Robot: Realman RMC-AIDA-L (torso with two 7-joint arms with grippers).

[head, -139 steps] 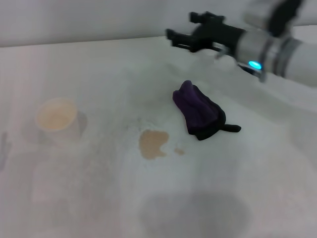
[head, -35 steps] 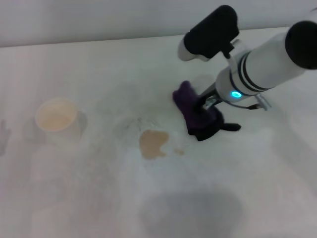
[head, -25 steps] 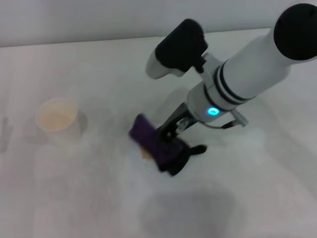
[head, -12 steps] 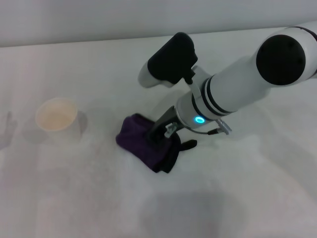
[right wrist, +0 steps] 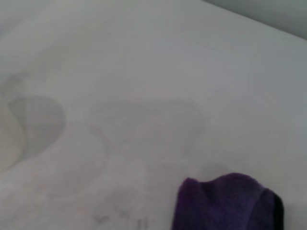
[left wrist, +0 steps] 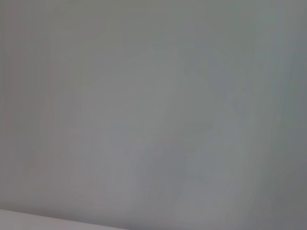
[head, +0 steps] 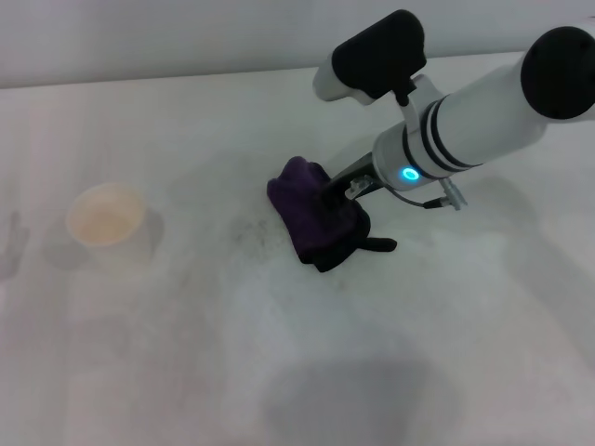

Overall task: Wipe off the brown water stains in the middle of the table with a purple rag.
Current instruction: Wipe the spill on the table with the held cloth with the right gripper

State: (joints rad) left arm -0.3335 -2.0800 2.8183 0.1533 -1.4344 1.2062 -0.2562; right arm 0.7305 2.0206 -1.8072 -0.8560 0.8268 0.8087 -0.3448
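Note:
The purple rag lies bunched on the white table, its black tab pointing right. My right gripper comes down from the right and is shut on the rag's top, pressing it to the table. The rag also shows in the right wrist view. No brown water stains show in any view; faint grey specks mark the table just left of the rag. The left gripper is out of view, and the left wrist view shows only a blank grey surface.
A white cup of tan liquid stands on the left of the table, well away from the rag; its rim shows in the right wrist view. The table's far edge runs along the wall behind.
My right gripper took hold of the rag, dragged it left and nearer over the brown blotch, then swept it back right and farther. The blotch no longer shows.

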